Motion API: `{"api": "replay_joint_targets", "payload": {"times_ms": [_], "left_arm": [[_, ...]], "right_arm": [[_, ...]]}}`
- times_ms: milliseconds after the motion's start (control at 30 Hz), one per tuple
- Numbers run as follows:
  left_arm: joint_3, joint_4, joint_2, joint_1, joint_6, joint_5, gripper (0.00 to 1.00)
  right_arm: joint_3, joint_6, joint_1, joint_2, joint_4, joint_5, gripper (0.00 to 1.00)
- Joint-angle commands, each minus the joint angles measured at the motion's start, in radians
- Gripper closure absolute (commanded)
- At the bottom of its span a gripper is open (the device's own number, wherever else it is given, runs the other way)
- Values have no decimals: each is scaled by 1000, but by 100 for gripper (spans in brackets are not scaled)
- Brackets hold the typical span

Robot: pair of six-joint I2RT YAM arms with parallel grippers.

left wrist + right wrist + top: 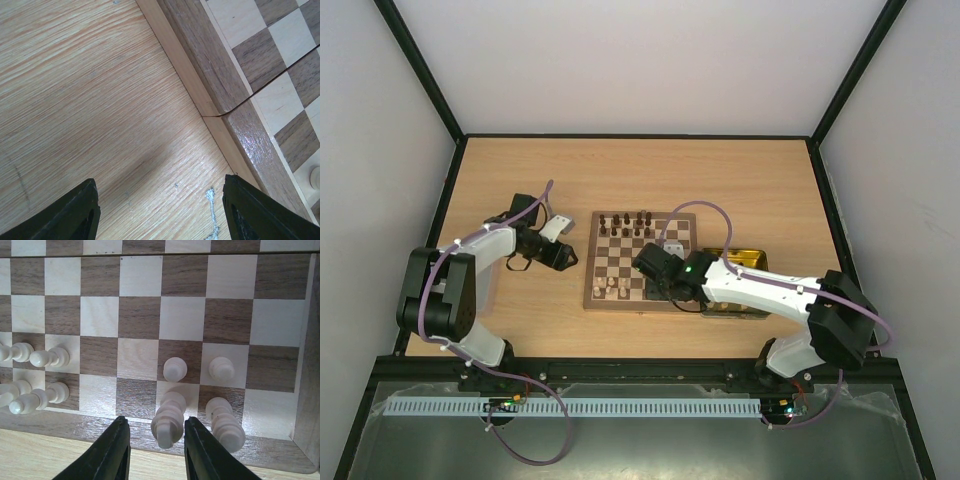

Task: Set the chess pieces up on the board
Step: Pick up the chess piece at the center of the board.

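The board (pixel 620 258) lies mid-table, with dark chess pieces (pixel 625 222) on its far rows and pale ones (pixel 612 288) at its near left. My right gripper (pixel 660 275) hangs over the near right part of the board. In the right wrist view it (pixel 156 450) is open around a tall pale piece (pixel 168 421) standing in the near row, closer to the right finger, with a gap at the left finger. Another tall pale piece (pixel 225 425) and two pale pawns (pixel 175 369) stand beside it. My left gripper (pixel 563 257) is open and empty over bare table (pixel 160 215), beside the board's left border (pixel 200 55).
A shiny gold tray (pixel 745 258) sits right of the board, partly under my right arm. More pale pieces (pixel 45 357) stand at the left of the right wrist view. A pale piece (pixel 316 176) shows at the right edge of the left wrist view.
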Motion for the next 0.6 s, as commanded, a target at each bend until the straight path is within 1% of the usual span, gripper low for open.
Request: {"api": "replay_joint_targets", "payload": {"times_ms": [0,467,567], "left_arm": [[-15,-6,-26,4,7,20,31],[-16,-5,-25,9,8,26,31],[-15,-4,-21,10,8,29,31]], "right_arm": [[-13,0,5,11,10,18,71],[-21,-6,5,43,31,23,71],[-22,-9,5,51,37,23,75]]}}
